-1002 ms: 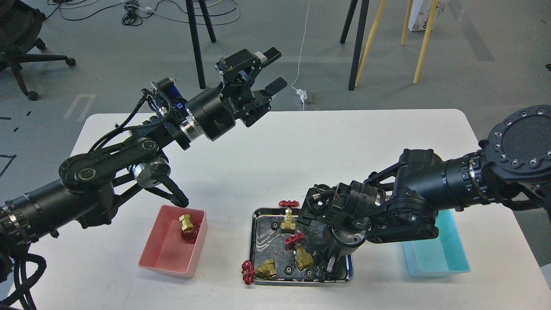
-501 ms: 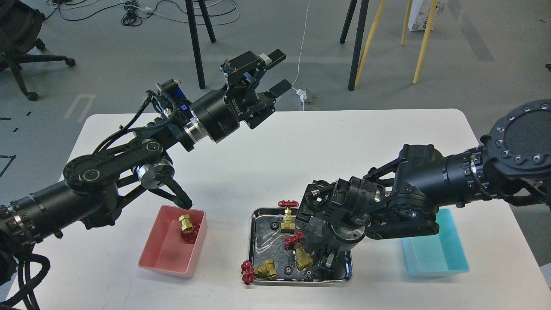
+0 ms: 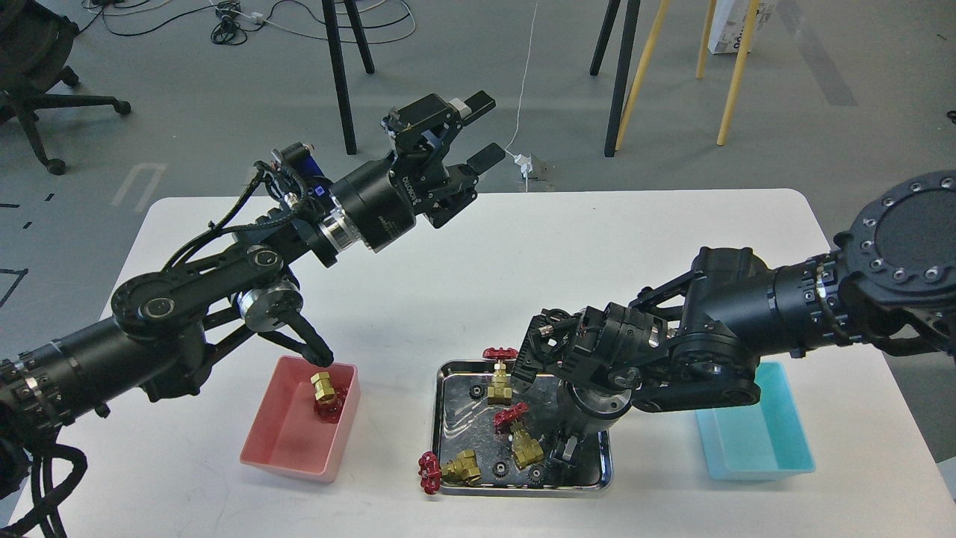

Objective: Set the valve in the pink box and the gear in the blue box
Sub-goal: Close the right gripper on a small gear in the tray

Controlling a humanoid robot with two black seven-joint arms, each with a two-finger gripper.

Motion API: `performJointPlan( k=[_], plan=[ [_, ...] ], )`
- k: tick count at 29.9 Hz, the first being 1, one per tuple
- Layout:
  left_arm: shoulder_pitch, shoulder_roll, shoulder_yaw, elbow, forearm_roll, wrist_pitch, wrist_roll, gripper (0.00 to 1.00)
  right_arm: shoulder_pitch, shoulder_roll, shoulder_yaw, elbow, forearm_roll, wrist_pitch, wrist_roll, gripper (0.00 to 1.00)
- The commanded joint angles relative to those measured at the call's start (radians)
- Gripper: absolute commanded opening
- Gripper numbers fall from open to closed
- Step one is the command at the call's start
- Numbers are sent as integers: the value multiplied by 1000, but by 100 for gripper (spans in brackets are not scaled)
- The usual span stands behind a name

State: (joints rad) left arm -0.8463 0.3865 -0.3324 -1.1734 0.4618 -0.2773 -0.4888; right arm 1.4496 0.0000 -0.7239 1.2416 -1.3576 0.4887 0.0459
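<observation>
Right gripper (image 3: 565, 448) is lowered into steel tray (image 3: 441, 418) near desk's front edge, finger state untellable; gear (image 3: 500, 468) could be fumbled, valve (image 3: 526, 444) crowding it; left gripper (image 3: 478, 131) spread, empty.

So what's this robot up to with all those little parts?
It is sorting parts from a steel tray. One valve already lies in the pink box; three more valves and some small black gears remain in the tray. The right end effector reaches down into the tray, while the left end effector hovers open above the table. The blue box looks empty.
</observation>
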Motion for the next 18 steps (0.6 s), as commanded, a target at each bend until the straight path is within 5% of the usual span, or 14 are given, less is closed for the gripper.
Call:
performJointPlan(
  k=[1,18],
  plan=[
    [1,0,-2,0,0,0,0,72,-9,0,0,-2,3,0,0,31],
    [4,-3,-2,15,14,-3,0,72,-29,0,0,-33,18,0,0,34]
  ],
)
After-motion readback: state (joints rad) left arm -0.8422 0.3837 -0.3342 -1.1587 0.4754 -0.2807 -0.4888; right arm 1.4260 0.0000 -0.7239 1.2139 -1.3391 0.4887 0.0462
